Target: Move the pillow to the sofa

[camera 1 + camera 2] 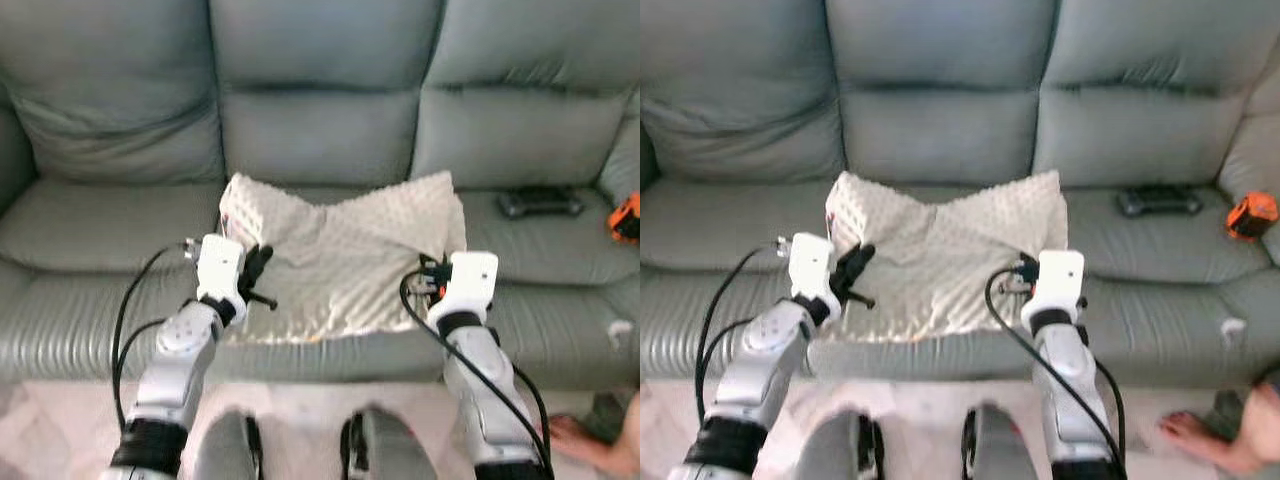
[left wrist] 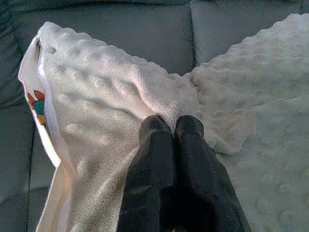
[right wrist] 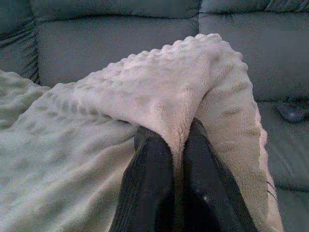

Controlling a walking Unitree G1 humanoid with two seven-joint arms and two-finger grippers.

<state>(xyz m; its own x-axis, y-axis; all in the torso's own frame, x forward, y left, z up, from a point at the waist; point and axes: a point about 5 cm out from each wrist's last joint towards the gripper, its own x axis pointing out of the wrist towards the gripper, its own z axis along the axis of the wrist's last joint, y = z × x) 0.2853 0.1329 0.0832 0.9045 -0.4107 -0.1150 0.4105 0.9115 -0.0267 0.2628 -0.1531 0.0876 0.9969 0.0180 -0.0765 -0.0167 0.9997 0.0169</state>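
Grey sofa fills your view, and the cream pillow hangs from both your pincers in front of it. Your left pincer has fingers pressed together on a fabric fold; your right pincer pinches a fold near the right edge. Pull back still clamped and you'll carry it away from the sofa.

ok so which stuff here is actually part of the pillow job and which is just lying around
Part of the job:
- pillow, cream and bumpy, held up by both grippers
- sofa, grey
- left gripper, pinching the pillow fabric
- right gripper, pinching a fold of the pillow

Just lying about:
- black game controller on the sofa's right seat
- orange object beyond it
- a person's foot on the floor
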